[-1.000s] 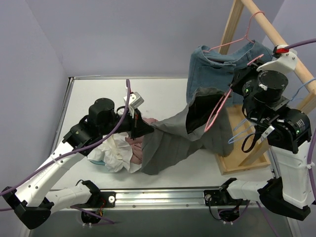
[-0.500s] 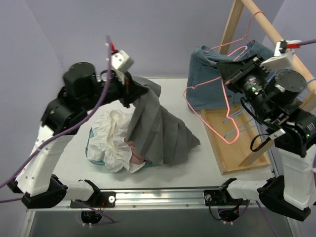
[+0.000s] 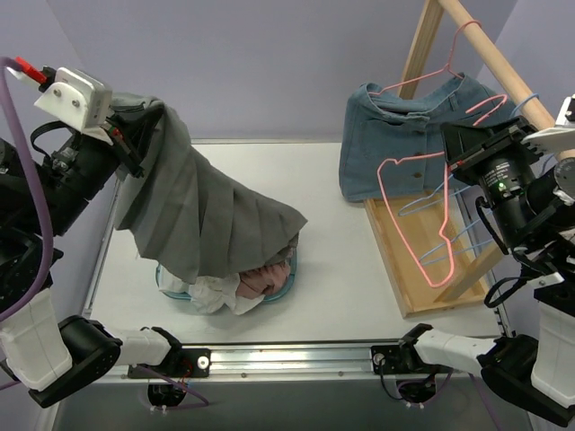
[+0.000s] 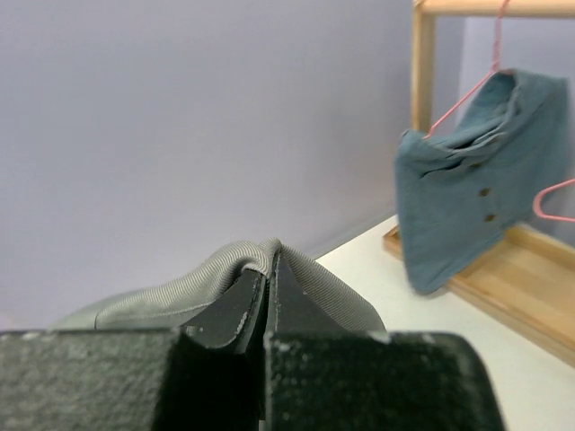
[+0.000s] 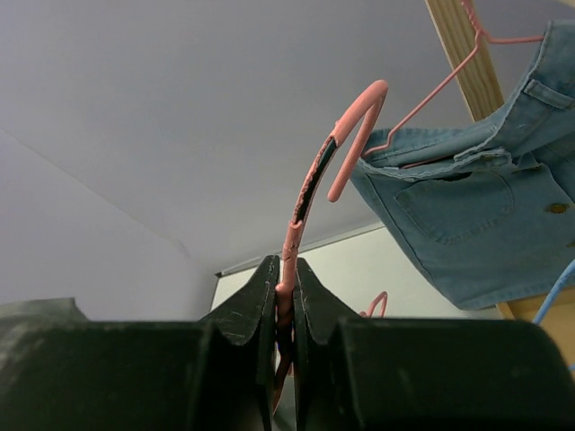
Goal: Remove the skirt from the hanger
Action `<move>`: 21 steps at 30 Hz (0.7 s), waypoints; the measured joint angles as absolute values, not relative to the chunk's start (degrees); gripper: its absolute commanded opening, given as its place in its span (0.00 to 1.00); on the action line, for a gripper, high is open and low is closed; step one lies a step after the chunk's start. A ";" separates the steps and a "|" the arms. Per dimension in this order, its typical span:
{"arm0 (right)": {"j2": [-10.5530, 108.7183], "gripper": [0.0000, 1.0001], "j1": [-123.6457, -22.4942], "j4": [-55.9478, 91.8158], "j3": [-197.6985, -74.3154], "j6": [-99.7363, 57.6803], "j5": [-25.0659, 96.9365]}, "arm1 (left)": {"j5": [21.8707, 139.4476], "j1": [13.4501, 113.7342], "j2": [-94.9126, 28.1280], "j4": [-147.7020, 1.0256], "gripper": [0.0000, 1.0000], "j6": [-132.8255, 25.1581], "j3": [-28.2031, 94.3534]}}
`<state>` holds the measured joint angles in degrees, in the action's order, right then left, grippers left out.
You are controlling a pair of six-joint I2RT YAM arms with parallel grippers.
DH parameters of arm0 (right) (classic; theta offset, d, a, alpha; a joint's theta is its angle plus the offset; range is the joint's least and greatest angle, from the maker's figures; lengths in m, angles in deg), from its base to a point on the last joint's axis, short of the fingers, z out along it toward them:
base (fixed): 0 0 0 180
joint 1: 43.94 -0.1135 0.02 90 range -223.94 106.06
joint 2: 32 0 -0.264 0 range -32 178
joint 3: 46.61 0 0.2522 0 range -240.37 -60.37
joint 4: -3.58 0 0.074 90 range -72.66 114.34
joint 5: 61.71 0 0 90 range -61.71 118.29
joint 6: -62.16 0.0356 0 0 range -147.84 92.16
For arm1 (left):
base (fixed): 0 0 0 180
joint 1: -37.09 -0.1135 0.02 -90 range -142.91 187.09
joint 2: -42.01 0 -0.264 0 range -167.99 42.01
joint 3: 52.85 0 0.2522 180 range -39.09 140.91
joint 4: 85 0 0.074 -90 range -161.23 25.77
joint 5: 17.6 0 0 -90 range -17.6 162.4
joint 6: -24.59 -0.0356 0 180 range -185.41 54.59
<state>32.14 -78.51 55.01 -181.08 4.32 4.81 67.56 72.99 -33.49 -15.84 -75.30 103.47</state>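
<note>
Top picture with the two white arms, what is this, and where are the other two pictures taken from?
Two robot arms stand at a table's near edge; the top picture looks down from above and behind them. The other two come from a camera on each wrist, looking along its pincer. The left pincer is shut on a grey skirt, lifted over a basin of clothes on the table. The right pincer is shut on a bare pink hanger; the skirt is off it. A denim garment hangs on a wooden rack at the right.
</note>
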 measured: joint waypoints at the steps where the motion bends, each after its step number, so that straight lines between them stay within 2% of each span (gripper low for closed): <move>1: 32.47 0.00 -78.51 55.25 -180.84 3.93 4.68 | 66.33 72.99 -33.67 -15.49 0.02 -76.20 103.47; 9: 33.21 0.00 -78.51 55.27 -178.35 2.88 4.57 | 62.88 72.99 -37.40 -13.76 0.02 -79.30 104.01; 11: 33.19 0.00 -78.51 55.27 -177.73 2.86 4.55 | 63.73 72.99 -35.09 -15.47 0.02 -78.47 96.69; 17: 33.10 0.00 -78.51 55.01 -177.03 2.24 4.48 | 71.25 71.86 -26.47 -23.20 0.02 -71.22 63.51; 21: 32.95 0.00 -78.51 55.12 -177.03 1.89 4.09 | 77.74 68.56 -24.84 -27.90 0.02 -64.22 49.48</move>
